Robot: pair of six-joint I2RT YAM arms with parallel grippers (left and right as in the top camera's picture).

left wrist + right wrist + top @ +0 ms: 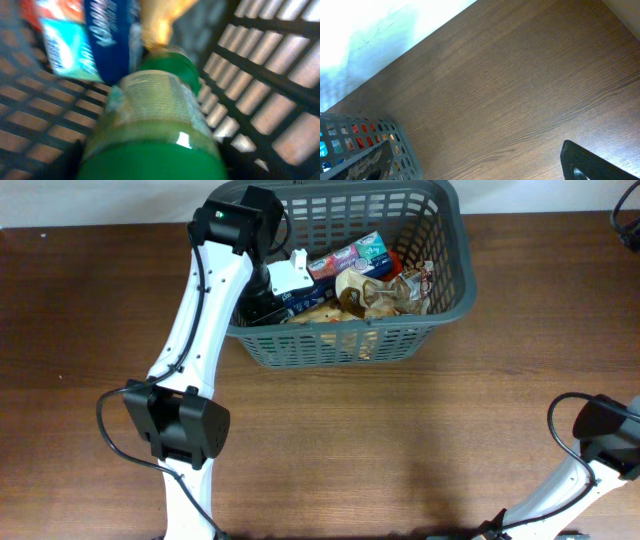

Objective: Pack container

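Note:
The container, a large dark grey slotted basket (400, 340), stands at the back of the table and holds several grocery packets. My left gripper (268, 298) is down inside its left end. The blurred left wrist view shows a green-lidded jar (155, 130) pressed right up between my jaws, lid toward the camera, hiding the fingertips. Its far end, also green, lies next to a blue packet (110, 35). My right gripper (477, 172) is open and empty over bare table at the back right. The basket's corner (395, 145) shows in the right wrist view.
The basket's lattice wall (270, 75) is close on the left of the left gripper. Brown crumpled packets (375, 295) and a teal and red box (350, 255) fill the middle of the basket. The right arm's base (605, 435) sits at the front right.

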